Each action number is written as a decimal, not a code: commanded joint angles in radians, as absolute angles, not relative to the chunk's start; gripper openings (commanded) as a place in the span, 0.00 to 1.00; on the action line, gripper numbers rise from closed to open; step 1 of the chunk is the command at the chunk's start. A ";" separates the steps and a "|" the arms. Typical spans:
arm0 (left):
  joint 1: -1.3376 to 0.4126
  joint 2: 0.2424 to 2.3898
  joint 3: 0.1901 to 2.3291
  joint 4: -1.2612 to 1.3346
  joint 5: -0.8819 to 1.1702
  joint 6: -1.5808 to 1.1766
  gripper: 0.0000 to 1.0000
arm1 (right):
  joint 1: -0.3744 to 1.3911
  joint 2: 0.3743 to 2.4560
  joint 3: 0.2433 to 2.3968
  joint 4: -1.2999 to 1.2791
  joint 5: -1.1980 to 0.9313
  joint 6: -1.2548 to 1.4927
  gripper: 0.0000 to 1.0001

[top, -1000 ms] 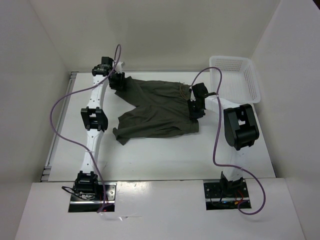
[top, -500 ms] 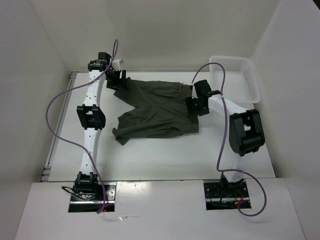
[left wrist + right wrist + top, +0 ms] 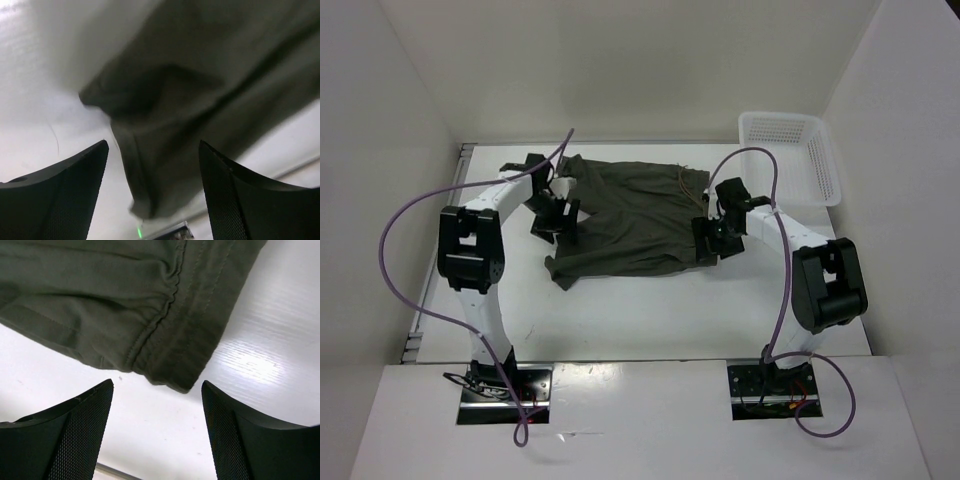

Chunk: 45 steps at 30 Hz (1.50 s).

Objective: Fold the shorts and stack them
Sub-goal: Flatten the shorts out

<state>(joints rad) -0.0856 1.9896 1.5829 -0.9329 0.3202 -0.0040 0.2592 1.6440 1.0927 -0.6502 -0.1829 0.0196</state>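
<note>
The dark olive-green shorts (image 3: 630, 215) lie spread on the white table, waistband at the right, one leg toward the far left and one toward the near left. A thin drawstring (image 3: 682, 180) lies on the cloth near the waistband. My left gripper (image 3: 552, 220) is open over the hem end of the near left leg, and a blurred fold of the shorts (image 3: 165, 125) shows between its fingers (image 3: 65, 195). My right gripper (image 3: 712, 243) is open just off the near waistband corner (image 3: 172, 365), with bare table between its fingers (image 3: 250, 440).
A white mesh basket (image 3: 790, 155) stands at the far right of the table. White walls close in the left, back and right sides. The arm bases and purple cables sit at the near edge.
My left gripper has swung from the far left leg corner down and toward me to the hem end of the near left leg. My right gripper has moved a little nearer, off the waistband. The shorts stay spread.
</note>
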 commanded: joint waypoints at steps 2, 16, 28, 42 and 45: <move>-0.109 2.006 1.522 -0.723 0.270 0.000 0.80 | 0.252 1.649 1.095 -0.655 -0.230 0.064 0.77; -0.069 2.052 1.502 -0.598 0.249 0.000 0.73 | 0.252 1.729 1.095 -0.555 -0.252 0.110 0.61; -0.069 2.186 1.643 -0.574 0.259 0.000 0.00 | 0.252 1.796 1.149 -0.509 -0.176 0.089 0.00; -0.034 2.111 1.787 -0.591 0.077 0.000 0.87 | 0.252 1.775 1.172 -0.528 -0.258 0.040 0.00; -0.012 2.057 1.686 -0.612 0.077 0.000 0.95 | 0.252 1.784 1.183 -0.528 -0.281 0.031 0.00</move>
